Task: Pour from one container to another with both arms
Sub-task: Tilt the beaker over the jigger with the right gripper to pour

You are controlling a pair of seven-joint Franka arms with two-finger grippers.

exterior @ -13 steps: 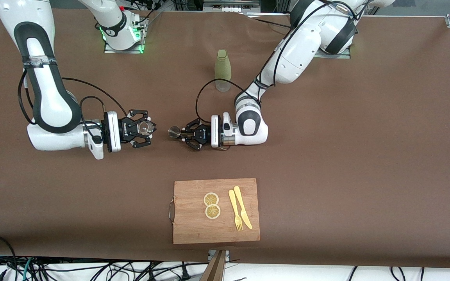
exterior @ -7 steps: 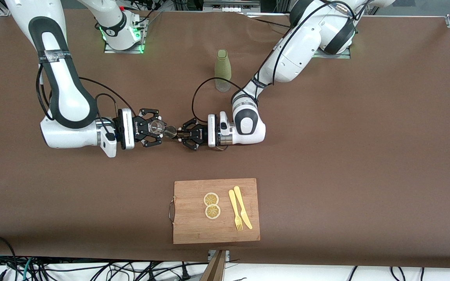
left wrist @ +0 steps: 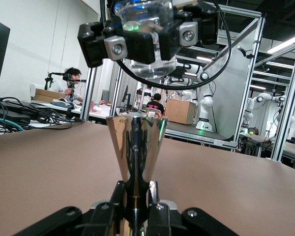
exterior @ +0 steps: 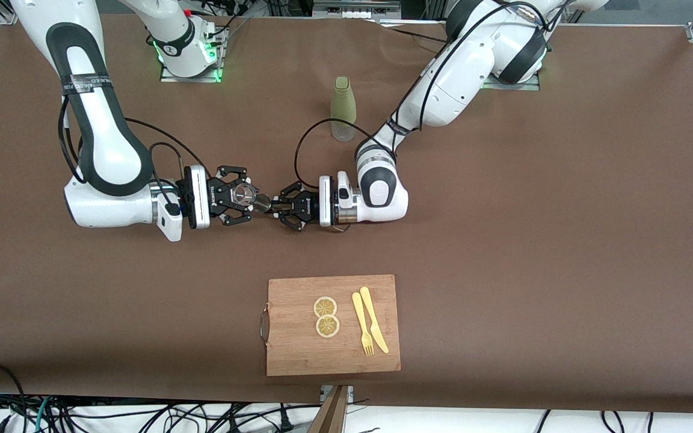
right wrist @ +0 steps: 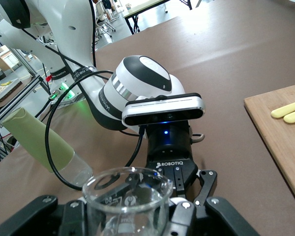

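Both grippers meet over the bare mid-table, farther from the front camera than the cutting board (exterior: 333,325); left gripper (exterior: 283,206) is clamped tight on the narrow stem of a steel jigger (left wrist: 136,147), cone mouth pointing at the other hand; right gripper (exterior: 239,196) has its fingers closed around a clear glass beaker (right wrist: 126,196), mouth up, jaws held slightly open by the glass.

Step in hand, as I read it: align beaker lip over the jigger mouth, then tip. From the front view the jigger (exterior: 264,204) sits just beside the beaker (exterior: 243,195), close to touching; cannot tell if the lip is actually over the rim yet, nor whether anything is in the jigger.

To do it well: keep the jigger level and fixed; roll only the right wrist, slowly; get the lip inside the rim before tilting further; grip on the stem is small, so avoid knocking glass against steel.

Around: green bottle (exterior: 343,108) stands upright farther from the front camera than the board, near the left arm's forearm and its black cable (exterior: 307,144); two lemon slices (exterior: 326,316), a yellow fork (exterior: 361,323) and a yellow knife (exterior: 373,319) lie on the board, well apart from the pour.

Obstructions: none between the two vessels; main risk is the finger linkages of the two grippers clashing, they are very near each other.
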